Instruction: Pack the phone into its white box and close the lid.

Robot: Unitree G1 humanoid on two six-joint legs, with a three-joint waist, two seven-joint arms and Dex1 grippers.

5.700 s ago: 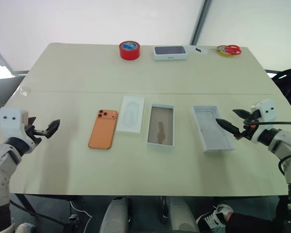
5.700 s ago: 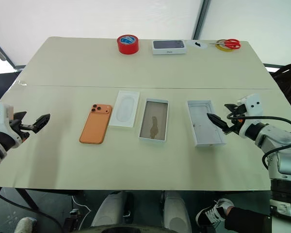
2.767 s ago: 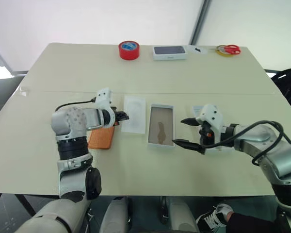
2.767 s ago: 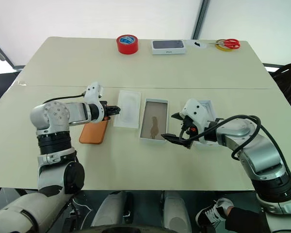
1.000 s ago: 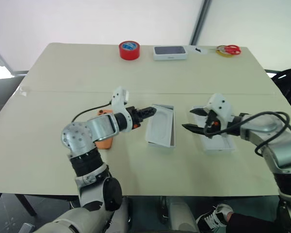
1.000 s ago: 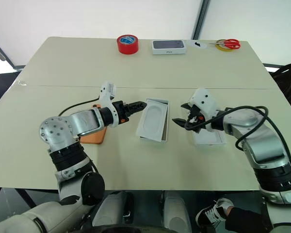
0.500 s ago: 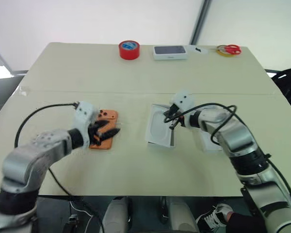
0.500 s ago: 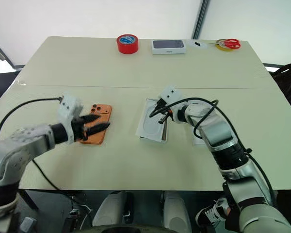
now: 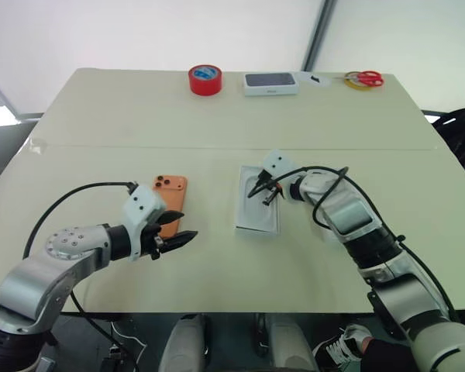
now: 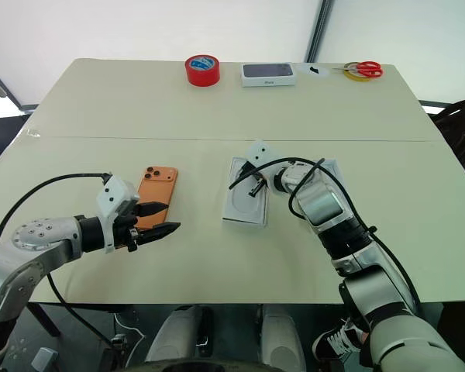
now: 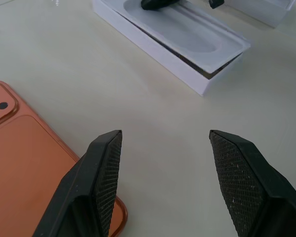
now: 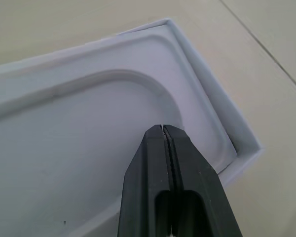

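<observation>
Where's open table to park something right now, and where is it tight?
Free: the wide band between the red tape roll and the phone; the near edge in front of the white box. Tight: around that box, where the shut right pincer sits over the insert, lid just beyond.

We see the phone [image 11: 19,163] with a smooth, satiny orange back, the white box [image 11: 187,74] of matt card holding a smooth moulded insert [image 12: 89,128], and a matt cream counter [image 9: 217,116]. The left gripper [image 11: 163,173] has black, finely textured pads.
</observation>
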